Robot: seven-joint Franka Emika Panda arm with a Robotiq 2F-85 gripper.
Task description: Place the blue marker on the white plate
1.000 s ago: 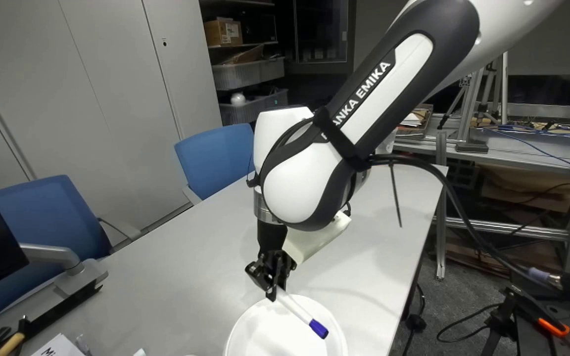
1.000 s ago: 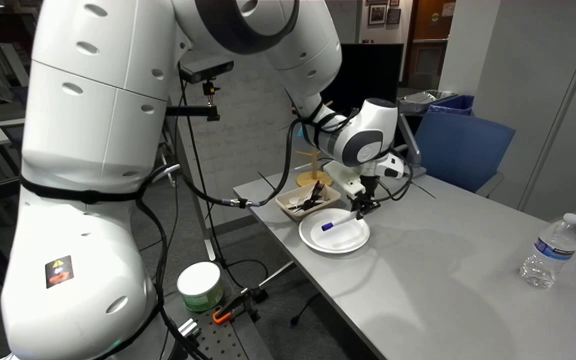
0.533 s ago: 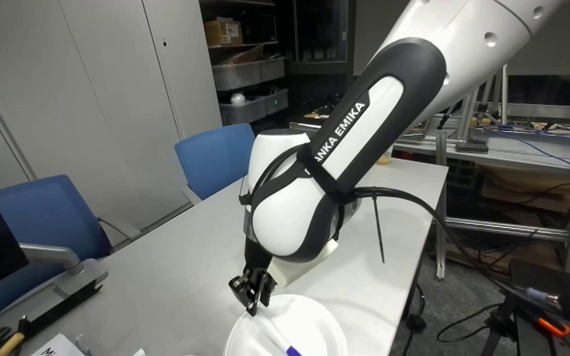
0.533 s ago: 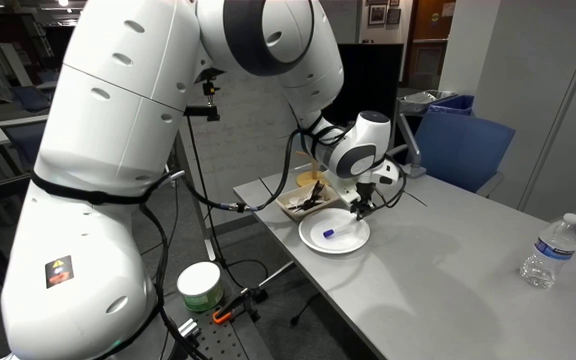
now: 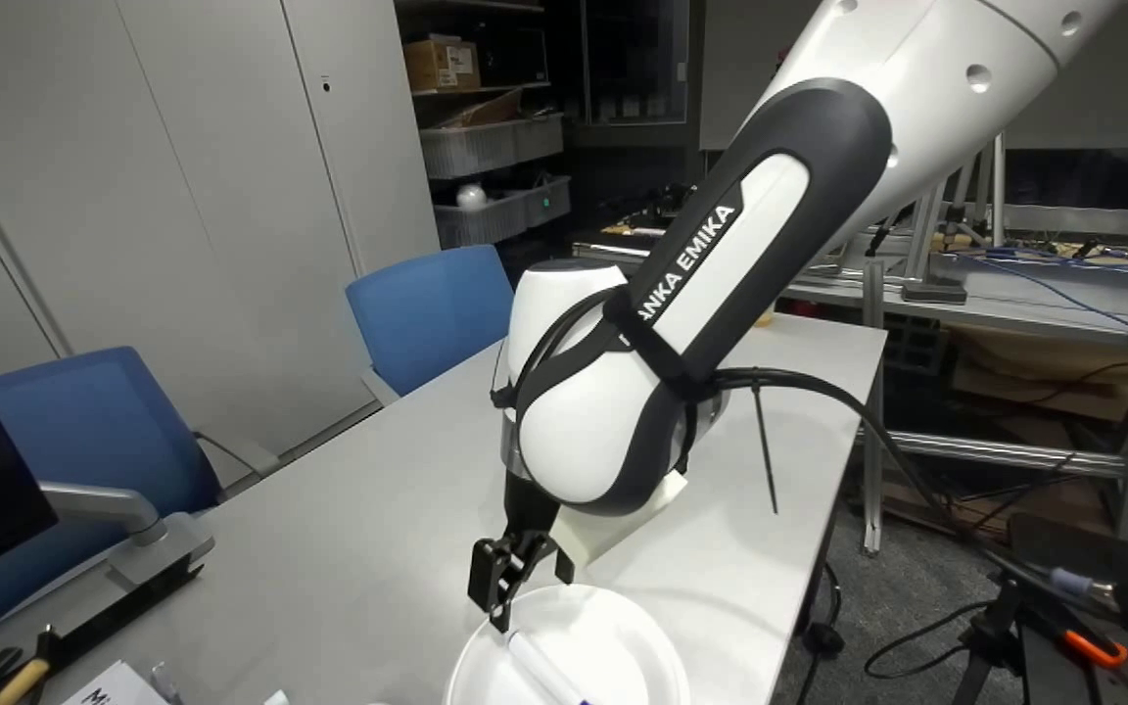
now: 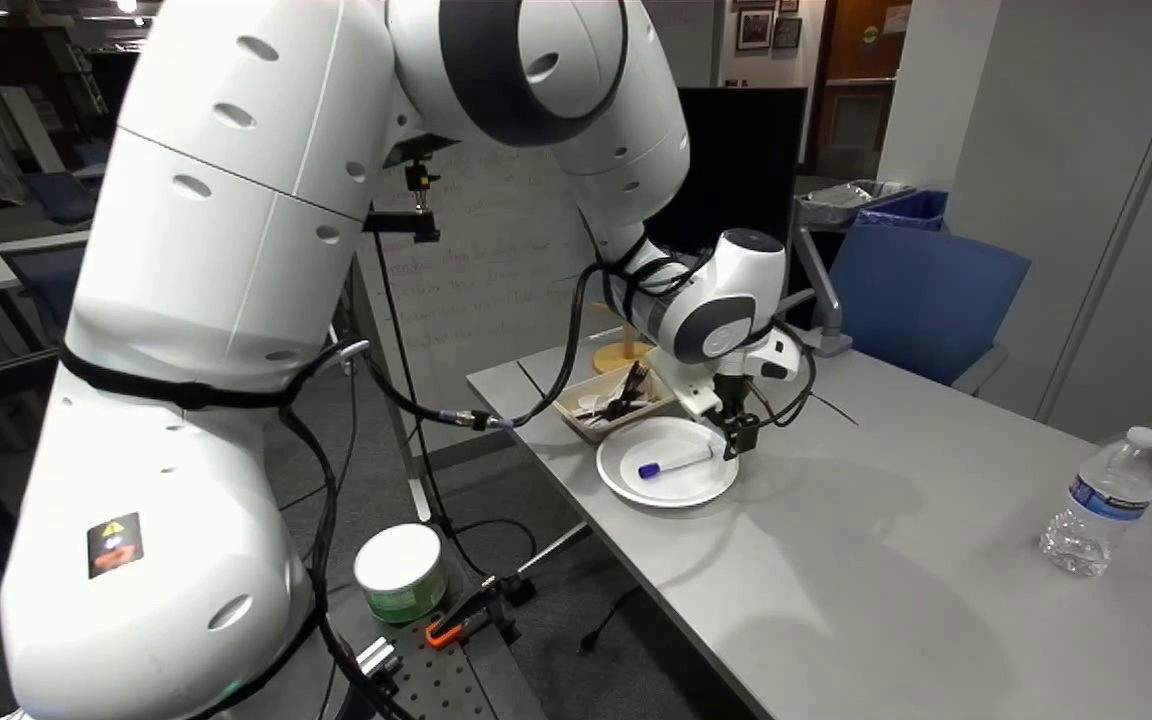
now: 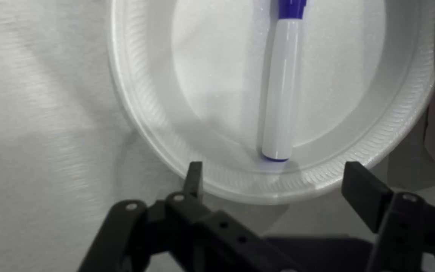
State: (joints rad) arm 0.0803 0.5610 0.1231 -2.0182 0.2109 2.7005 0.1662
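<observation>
The blue marker (image 7: pixel 282 90) lies inside the white plate (image 7: pixel 236 190), its white barrel's end toward my gripper and its blue cap pointing away. In an exterior view the marker (image 6: pixel 676 463) rests across the plate (image 6: pixel 636 440). My gripper (image 7: pixel 274 164) is open, with a wide gap between its fingers (image 7: pixel 194 177) and nothing held. The barrel end sits just beyond that gap, touching neither finger. In an exterior view the gripper (image 5: pixel 532 599) hangs low over the plate's rim; there the frame's lower edge cuts off most of the marker's cap (image 5: pixel 579 702).
A beige tray (image 6: pixel 591 428) with several utensils stands right beside the plate, in front of a wooden stand (image 6: pixel 621 355). A water bottle (image 6: pixel 1101 505) stands at the table's opposite end. A dark monitor (image 6: pixel 741 165) and a blue chair (image 6: pixel 921 290) are behind the arm.
One second ago my gripper was shut on the marker, tilted over the plate. The arm has come lower, the fingers have spread apart, and the marker has dropped onto the plate.
</observation>
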